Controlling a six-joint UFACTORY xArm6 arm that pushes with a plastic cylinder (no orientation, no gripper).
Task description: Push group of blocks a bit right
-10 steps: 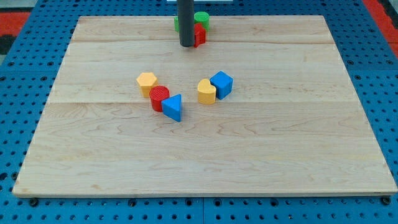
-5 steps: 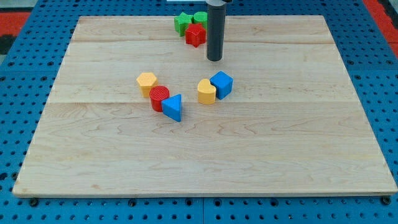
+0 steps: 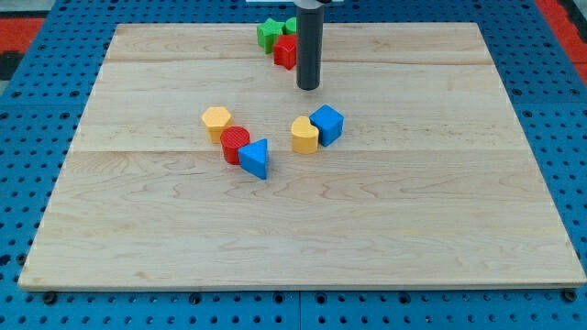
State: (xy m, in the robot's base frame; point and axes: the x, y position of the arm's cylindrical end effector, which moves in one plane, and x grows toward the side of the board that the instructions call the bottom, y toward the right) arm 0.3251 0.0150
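Observation:
My tip point(image 3: 307, 87) rests on the wooden board point(image 3: 413, 229), just right of and below a red block point(image 3: 285, 52) at the view's top. A green star-shaped block point(image 3: 269, 33) sits left of it, and another green block point(image 3: 290, 25) is partly hidden behind the rod. Mid-board, a yellow hexagon block point(image 3: 216, 119), a red cylinder block point(image 3: 235, 144) and a blue triangle block point(image 3: 256, 158) touch in a diagonal row. To their right a yellow heart-shaped block point(image 3: 304, 134) touches a blue block point(image 3: 327, 123). My tip is above this pair, apart from it.
The board lies on a blue pegboard point(image 3: 37, 110) that surrounds it on all sides. Red matting point(image 3: 561, 16) shows at the view's top corners.
My tip swung from the left of the red block to its right and lower, then shifted slightly back left. The red block stayed where it was.

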